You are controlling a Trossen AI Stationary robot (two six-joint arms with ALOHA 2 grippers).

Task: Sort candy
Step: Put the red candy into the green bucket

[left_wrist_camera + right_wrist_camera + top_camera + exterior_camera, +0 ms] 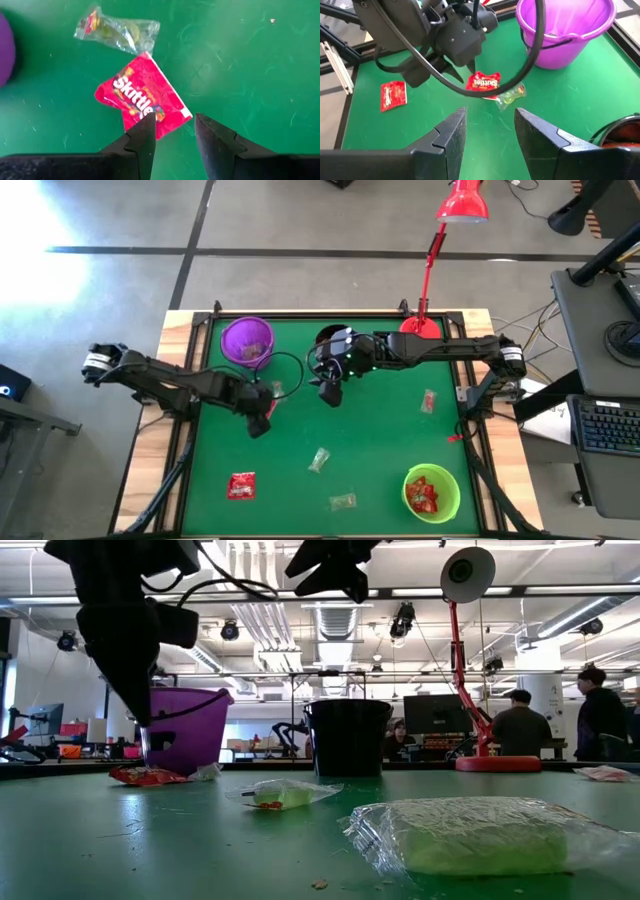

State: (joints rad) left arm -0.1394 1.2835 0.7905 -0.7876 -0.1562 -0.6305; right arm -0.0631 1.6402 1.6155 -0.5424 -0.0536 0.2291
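Left claw (pixel 172 132) hung spread just above the red candy packet (pixel 142 95), nothing pinched; pick-up step, I judged: drop and pinch next. Right claw (pixel 487 130) waited spread.

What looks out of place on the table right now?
Loose candy is scattered on the green mat: a red Skittles packet lies beside a clear wrapped sweet, outside the purple bucket, just below the open left gripper.

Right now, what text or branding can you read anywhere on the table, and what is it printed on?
"Skittles" (last letters cut off by the left gripper): white lettering on the red packet lying on the green mat.
Second red packet: white marks, too small to read.
Clear wrappers: no legible print.
Cups: no text visible.
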